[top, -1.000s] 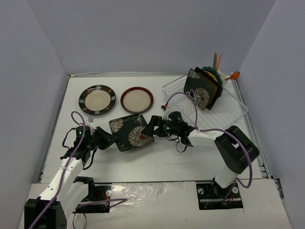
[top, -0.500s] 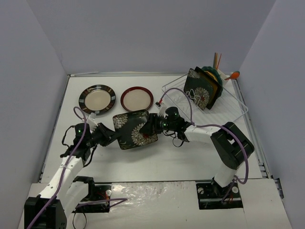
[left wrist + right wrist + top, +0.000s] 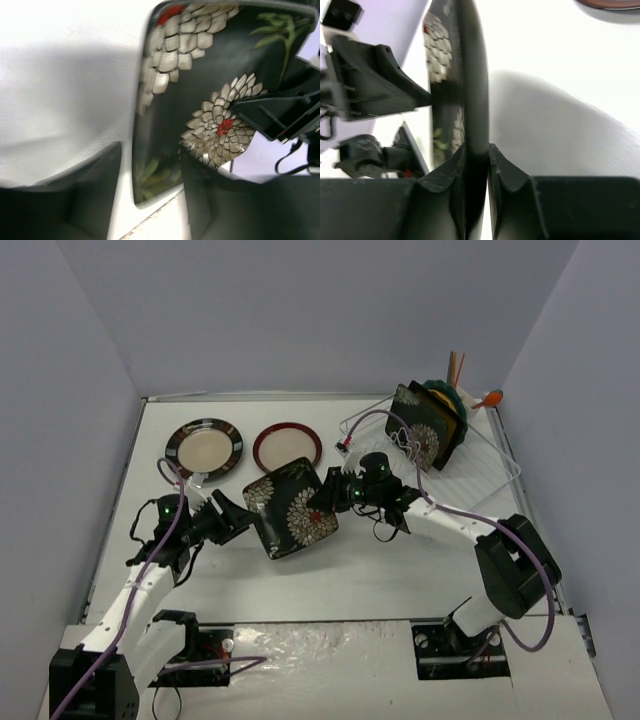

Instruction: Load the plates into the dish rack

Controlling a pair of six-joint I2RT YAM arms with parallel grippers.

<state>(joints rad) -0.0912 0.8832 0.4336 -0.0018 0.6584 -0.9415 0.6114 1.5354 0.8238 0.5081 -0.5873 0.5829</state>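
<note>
A black floral square plate (image 3: 292, 508) hangs tilted on edge above the table between my two grippers. My right gripper (image 3: 322, 502) is shut on its right rim; in the right wrist view the fingers (image 3: 476, 155) pinch the plate's edge (image 3: 472, 75). My left gripper (image 3: 240, 522) stands open at the plate's left corner, its fingers (image 3: 150, 192) spread either side of the plate (image 3: 210, 90). The white wire dish rack (image 3: 500, 455) at the back right holds several plates (image 3: 425, 425) upright. A striped-rim round plate (image 3: 204, 449) and a red-brown-rim plate (image 3: 287, 448) lie flat at the back.
A caddy with utensils (image 3: 462, 380) stands at the rack's far corner. Purple cables loop over both arms. Walls close in the table on the left, back and right.
My right gripper has closed on the plate's right rim and my left gripper has opened off its left corner. The plate has risen, tilted steeper and shifted slightly right.
</note>
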